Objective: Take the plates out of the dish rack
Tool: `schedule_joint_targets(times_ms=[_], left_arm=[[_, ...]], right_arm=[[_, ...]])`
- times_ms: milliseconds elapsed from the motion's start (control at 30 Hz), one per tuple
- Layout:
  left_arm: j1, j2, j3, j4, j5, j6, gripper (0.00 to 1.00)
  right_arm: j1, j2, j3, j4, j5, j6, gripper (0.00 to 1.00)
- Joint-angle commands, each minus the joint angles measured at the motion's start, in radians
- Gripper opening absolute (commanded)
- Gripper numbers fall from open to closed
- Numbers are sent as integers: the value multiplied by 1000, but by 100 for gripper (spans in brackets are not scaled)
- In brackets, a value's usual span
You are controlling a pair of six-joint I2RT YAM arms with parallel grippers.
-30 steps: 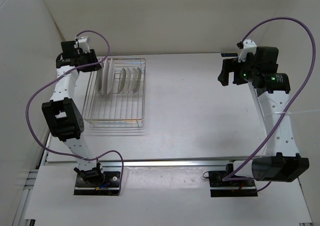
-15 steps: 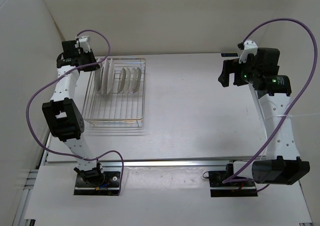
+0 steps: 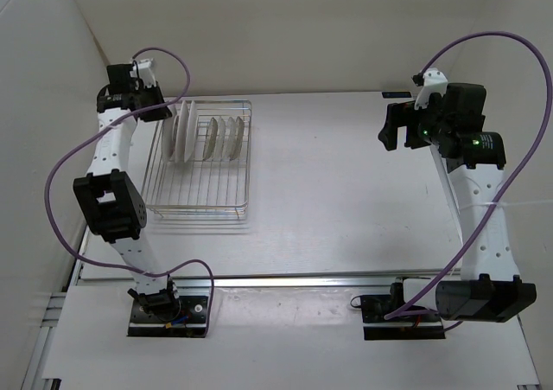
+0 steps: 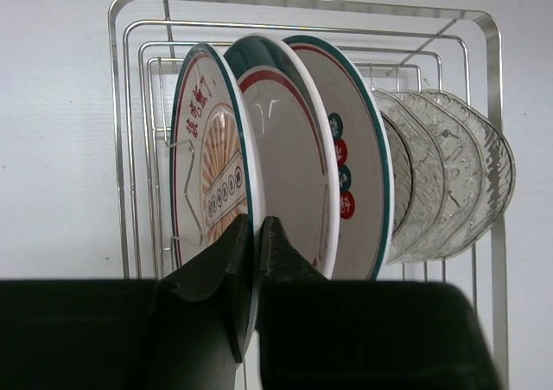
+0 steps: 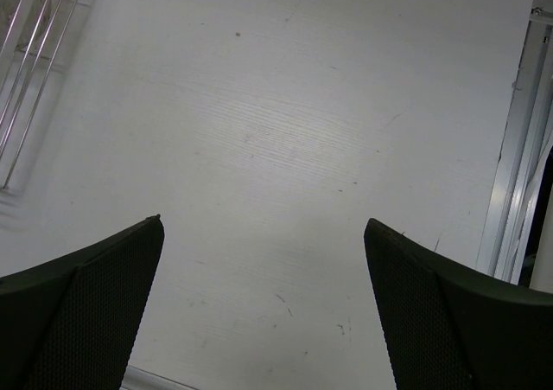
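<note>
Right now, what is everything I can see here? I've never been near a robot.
table: one, white, under everything
dish rack: one, silver wire, table's far left
white plates: three, green-rimmed, upright at rack's left end
glass plates: four, clear, upright to their right
cables: two, purple, looping along the arms
arms: two, white and black, bolted at near edge
left pincer: one, black, shut on leftmost white plate rim
right pincer: one, black, open, above bare table at right
</note>
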Motion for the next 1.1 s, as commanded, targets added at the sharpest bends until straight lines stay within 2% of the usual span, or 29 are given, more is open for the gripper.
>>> schedule_joint_targets(times_ms=[0, 167, 400, 500, 533, 600, 633, 667, 700, 733, 767, 800, 833, 867, 900, 933, 967, 1000, 1033, 1067], left_arm=[[13, -100, 90, -28, -54, 11, 11], [-16, -178, 131, -65, 16, 11, 11], [-143, -347, 185, -114, -6, 169, 11], [-243, -401, 197, -147, -85, 243, 11], [-274, -421, 152, -147, -151, 299, 11], [-387, -453, 122, -134, -234, 361, 11], [-431, -453, 122, -148, -327, 437, 11], [-528, -453, 122, -171, -384, 470, 11], [-579, -453, 122, -180, -432, 508, 11], [-635, -453, 110, -180, -558, 549, 11], [-695, -453, 60, -161, -628, 639, 11], [-813, -465, 21, -107, -700, 693, 11], [-872, -479, -20, -70, -839, 747, 11], [-925, -488, -119, -29, -900, 858, 11], [-1029, -514, -176, 64, -996, 916, 11], [-1079, -534, -244, 139, -1039, 979, 11], [-1126, -553, -387, 213, -1078, 1116, 11], [-1218, -586, -456, 281, -1128, 1186, 11], [-1258, -600, -520, 419, -1142, 1247, 11], [-1294, -609, -577, 477, -1156, 1299, 11]], right_arm=[[-6, -20, 2, 30, 13, -8, 100], [-6, -10, 11, 30, 23, -8, 100], [-6, -1, 20, 30, 33, -17, 100], [-6, 8, 29, 30, 33, -17, 100], [-6, 8, 29, 30, 33, -17, 100], [-6, 17, 40, 30, 42, -17, 100], [-6, 28, 52, 30, 42, -17, 100], [-6, 37, 66, 30, 33, -8, 100], [-6, 37, 75, 30, 20, 2, 100], [-16, 46, 89, 21, -42, 15, 100], [-30, 46, 101, 21, -91, 28, 100], [-47, 71, 115, 6, -157, 59, 100], [-89, 83, 156, -5, -237, 74, 100], [-113, 101, 180, -31, -325, 93, 100], [-136, 140, 200, -40, -518, 131, 100], [-172, 161, 213, -41, -617, 151, 100], [-186, 201, 233, -41, -704, 171, 100], [-187, 221, 233, -41, -781, 200, 100], [-187, 239, 244, -41, -873, 200, 99], [-187, 267, 244, -31, -898, 200, 99]])
